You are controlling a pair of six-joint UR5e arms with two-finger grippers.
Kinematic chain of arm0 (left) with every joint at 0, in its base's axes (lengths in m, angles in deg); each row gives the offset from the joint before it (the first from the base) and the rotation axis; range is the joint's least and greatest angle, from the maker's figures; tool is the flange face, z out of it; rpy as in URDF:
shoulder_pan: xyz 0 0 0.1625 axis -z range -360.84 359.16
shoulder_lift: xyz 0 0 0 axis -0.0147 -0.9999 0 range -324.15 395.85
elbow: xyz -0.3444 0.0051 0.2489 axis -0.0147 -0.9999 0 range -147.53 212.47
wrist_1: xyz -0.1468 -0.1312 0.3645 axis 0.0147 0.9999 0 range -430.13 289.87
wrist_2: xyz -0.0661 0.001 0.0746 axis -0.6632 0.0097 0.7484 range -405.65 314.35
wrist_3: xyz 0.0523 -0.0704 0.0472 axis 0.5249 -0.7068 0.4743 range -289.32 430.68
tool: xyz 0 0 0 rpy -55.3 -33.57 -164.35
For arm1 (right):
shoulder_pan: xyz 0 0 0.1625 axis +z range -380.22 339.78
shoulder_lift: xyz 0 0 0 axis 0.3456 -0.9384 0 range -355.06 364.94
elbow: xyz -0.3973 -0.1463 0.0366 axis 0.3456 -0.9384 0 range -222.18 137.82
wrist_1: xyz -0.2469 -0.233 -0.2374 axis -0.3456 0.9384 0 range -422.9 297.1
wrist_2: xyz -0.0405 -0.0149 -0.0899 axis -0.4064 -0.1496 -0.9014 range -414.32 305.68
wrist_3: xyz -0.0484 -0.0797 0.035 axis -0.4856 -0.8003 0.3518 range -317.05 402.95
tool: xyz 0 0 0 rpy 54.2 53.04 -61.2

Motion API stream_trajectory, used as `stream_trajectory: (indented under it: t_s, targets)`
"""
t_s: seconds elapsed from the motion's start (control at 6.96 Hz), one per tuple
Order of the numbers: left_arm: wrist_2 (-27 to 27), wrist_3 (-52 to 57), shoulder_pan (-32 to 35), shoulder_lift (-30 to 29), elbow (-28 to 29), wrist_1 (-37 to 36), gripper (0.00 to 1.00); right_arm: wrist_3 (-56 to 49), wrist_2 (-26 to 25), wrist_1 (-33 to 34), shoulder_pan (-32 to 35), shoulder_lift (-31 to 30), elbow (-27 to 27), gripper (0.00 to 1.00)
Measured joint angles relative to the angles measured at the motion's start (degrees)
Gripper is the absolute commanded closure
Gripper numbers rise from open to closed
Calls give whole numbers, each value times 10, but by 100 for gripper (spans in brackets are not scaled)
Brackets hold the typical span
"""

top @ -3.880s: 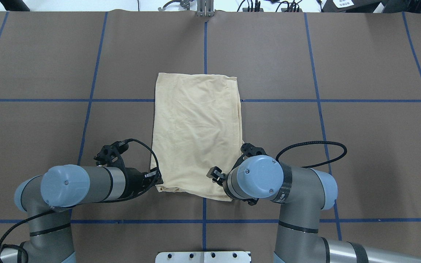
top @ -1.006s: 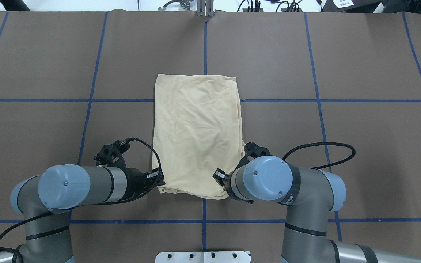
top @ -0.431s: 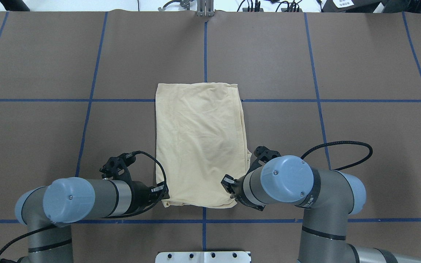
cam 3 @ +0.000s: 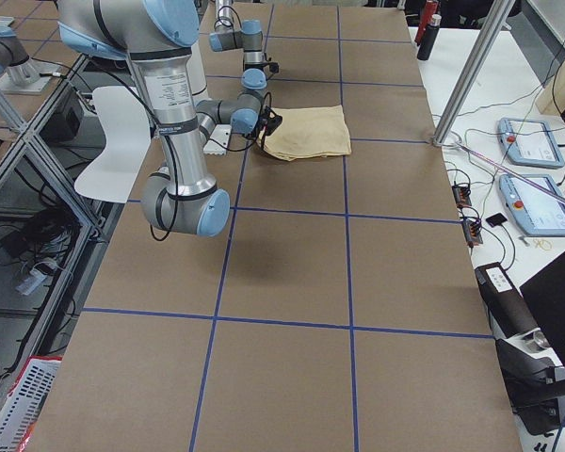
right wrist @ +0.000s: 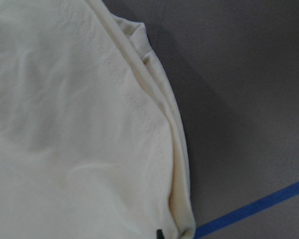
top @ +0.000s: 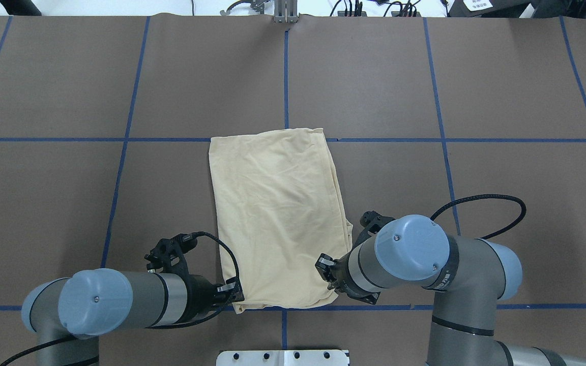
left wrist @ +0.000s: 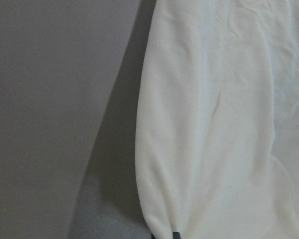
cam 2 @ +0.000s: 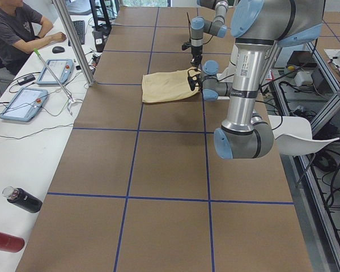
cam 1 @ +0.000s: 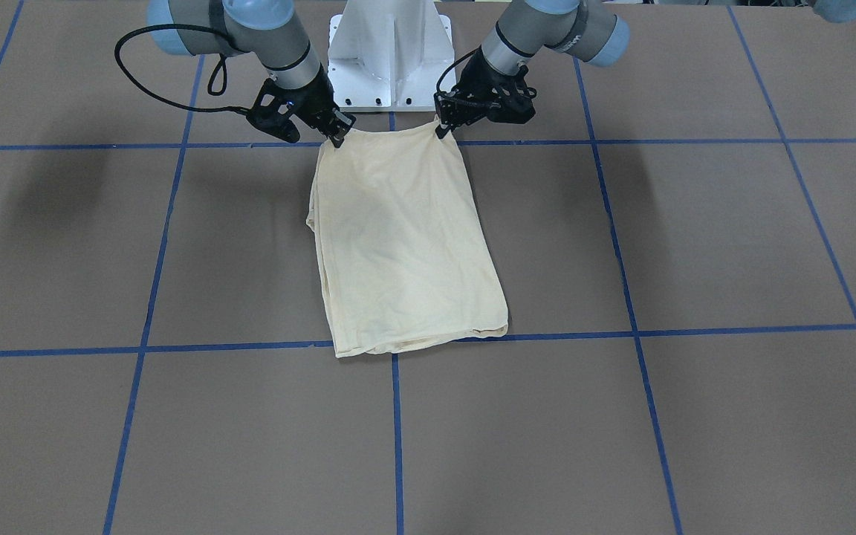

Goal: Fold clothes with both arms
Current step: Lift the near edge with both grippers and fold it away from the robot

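The left gripper (top: 235, 295) is pinched on the near left corner of the shirt (top: 277, 213), and the right gripper (cam 1: 336, 136) is pinched on the near right corner, both corners looking slightly raised off the table (top: 69, 91). The shirt, a folded rectangle at mid-table, lies straight ahead of both grippers and equally near each. Its long axis runs away from the robot, far end skewed slightly left, so the fold likely carries the near hem forward along that axis.

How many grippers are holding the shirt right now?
2. The left gripper pinches the shirt at its robot-side left corner; the right gripper pinches its robot-side right corner.
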Motion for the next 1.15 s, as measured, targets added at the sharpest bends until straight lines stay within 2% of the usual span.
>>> stream_trajectory:
  t_s: [0.29,0.72,1.15]
  targets:
    - [-16,4,11,-1,-7,0,100,-15,11,-1,31,10,1,100]
    - [-62,28,79,-9,-16,-19,100,-49,30,0,108,23,-7,100]
    - [-86,91,161,-50,-2,-59,100,-69,44,0,172,81,-80,100]
